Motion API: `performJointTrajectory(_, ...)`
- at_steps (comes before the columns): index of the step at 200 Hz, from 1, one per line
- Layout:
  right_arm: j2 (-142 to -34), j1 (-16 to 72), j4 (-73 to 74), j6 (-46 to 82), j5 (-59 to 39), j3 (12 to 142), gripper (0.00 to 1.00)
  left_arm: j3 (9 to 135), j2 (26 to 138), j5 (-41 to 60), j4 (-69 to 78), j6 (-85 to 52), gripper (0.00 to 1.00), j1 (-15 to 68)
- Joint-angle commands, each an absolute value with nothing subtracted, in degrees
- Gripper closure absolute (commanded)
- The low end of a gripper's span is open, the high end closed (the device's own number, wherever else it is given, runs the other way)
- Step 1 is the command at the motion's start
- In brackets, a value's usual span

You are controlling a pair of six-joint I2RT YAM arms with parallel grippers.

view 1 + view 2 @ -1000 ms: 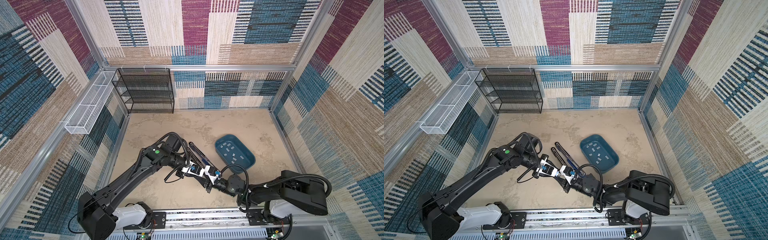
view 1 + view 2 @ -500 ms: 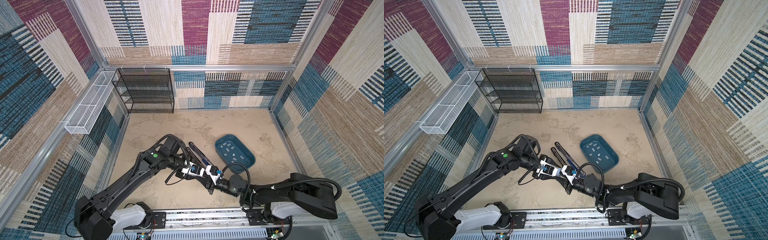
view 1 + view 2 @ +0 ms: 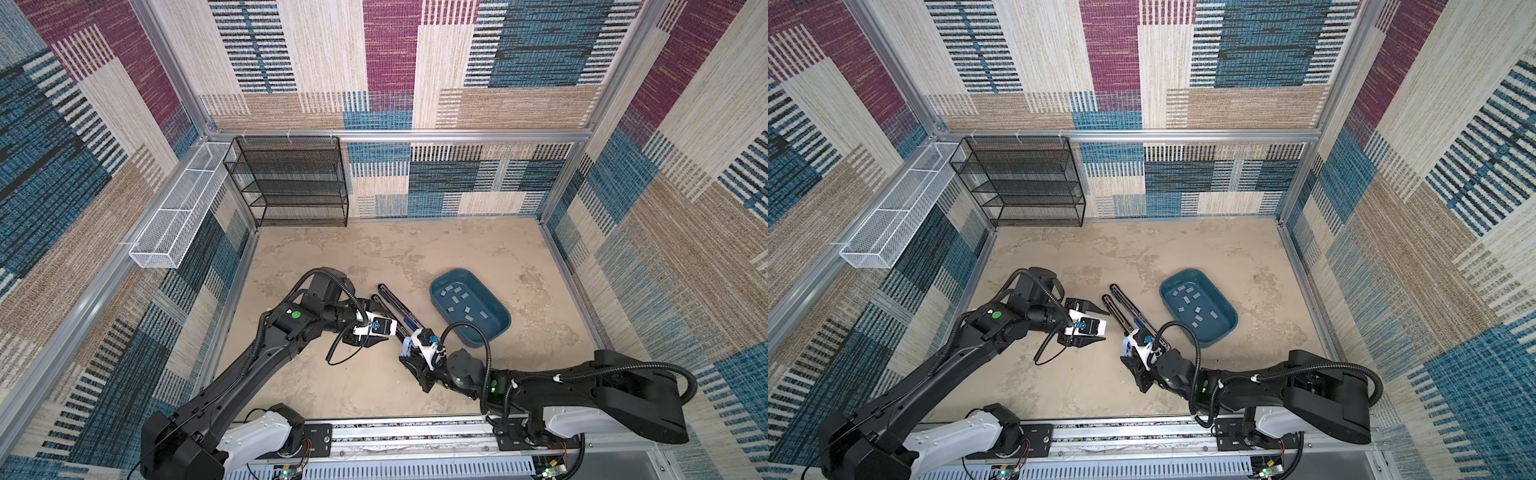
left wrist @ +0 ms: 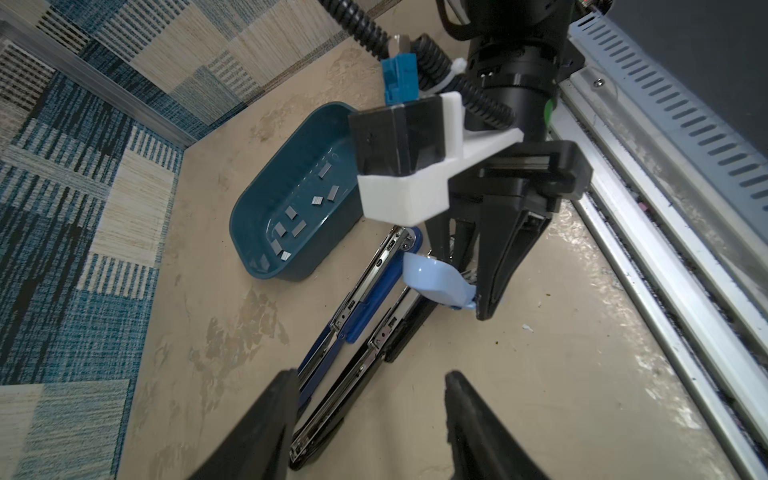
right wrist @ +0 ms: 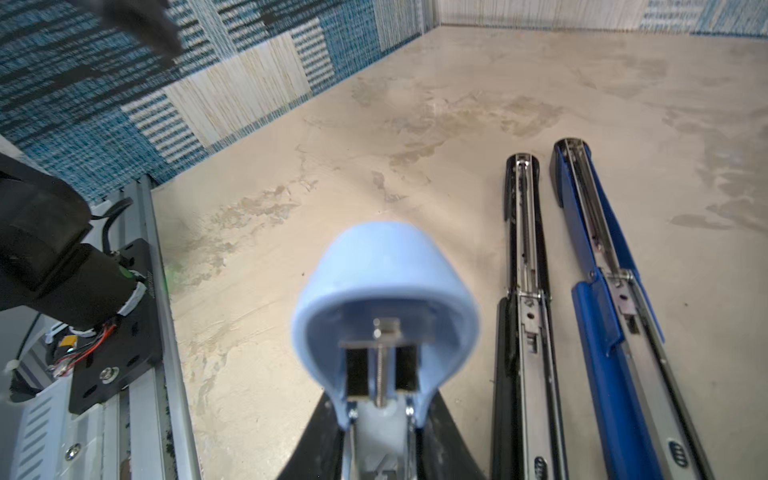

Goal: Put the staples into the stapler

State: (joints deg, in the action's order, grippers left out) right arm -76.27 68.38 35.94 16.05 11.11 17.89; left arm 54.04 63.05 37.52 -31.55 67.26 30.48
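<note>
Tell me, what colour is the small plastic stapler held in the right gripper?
Light blue. The small rounded plastic stapler shows best in the right wrist view.

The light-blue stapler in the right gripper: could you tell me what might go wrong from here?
The right gripper grips the light-blue stapler by one end only; it might twist or slip.
The staples in the tray are small and easily dropped.
</note>
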Motion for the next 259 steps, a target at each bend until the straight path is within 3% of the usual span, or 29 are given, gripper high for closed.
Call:
performJointTrajectory(1, -80.0, 70.0, 28.2, 20.2, 15.4, 21.4, 0.84, 52.8, 62.2, 34.8, -26.7, 65.8, 0.39, 30.1)
performJointTrajectory(64, -93.0, 72.5, 5.1, 26.7, 18.7, 36.4, 0.80, 52.7, 62.2, 35.7, -26.9, 66.2, 0.40, 30.1)
performJointTrajectory(144, -101.4, 72.4, 0.1, 27.0, 18.1, 44.5, 0.73, 53.0, 62.4, 37.3, -27.3, 66.1, 0.40, 30.1)
performJointTrajectory(190, -99.9, 72.5, 0.2, 27.9, 19.8, 44.8, 0.49, 53.2, 62.3, 36.8, -26.6, 64.7, 0.39, 30.1)
performJointTrajectory(216, -95.5, 72.5, 1.1, 27.9, 19.7, 42.8, 0.36, 54.4, 61.8, 33.7, -21.1, 55.7, 0.39, 30.0)
performJointTrajectory(242, -90.7, 72.5, 0.6, 28.3, 19.2, 42.0, 0.29, 56.3, 60.8, 22.9, -10.5, 42.3, 0.37, 30.0)
performJointTrajectory(259, -87.0, 72.4, -1.0, 30.1, 19.8, 41.5, 0.17, 60.4, 61.7, 13.4, -8.4, 32.6, 0.35, 30.1)
